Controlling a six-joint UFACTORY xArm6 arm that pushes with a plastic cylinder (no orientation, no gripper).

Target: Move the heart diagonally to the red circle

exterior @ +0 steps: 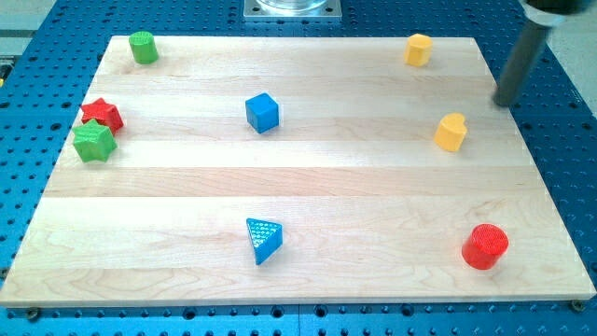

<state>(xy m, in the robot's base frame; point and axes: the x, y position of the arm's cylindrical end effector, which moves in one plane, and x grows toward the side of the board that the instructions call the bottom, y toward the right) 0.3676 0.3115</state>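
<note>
The yellow heart (451,132) lies near the board's right edge, in the upper half. The red circle (485,246), a short cylinder, stands at the lower right corner, below and slightly right of the heart. My tip (506,103) is the lower end of the dark rod at the view's upper right, just off the board's right edge. It is up and to the right of the heart, apart from it by a small gap.
A yellow block (419,49) sits at the top right. A blue cube (262,112) is at upper centre, a blue triangle (263,240) at lower centre. A green cylinder (143,47), a red star (103,114) and a green star (93,142) are at the left.
</note>
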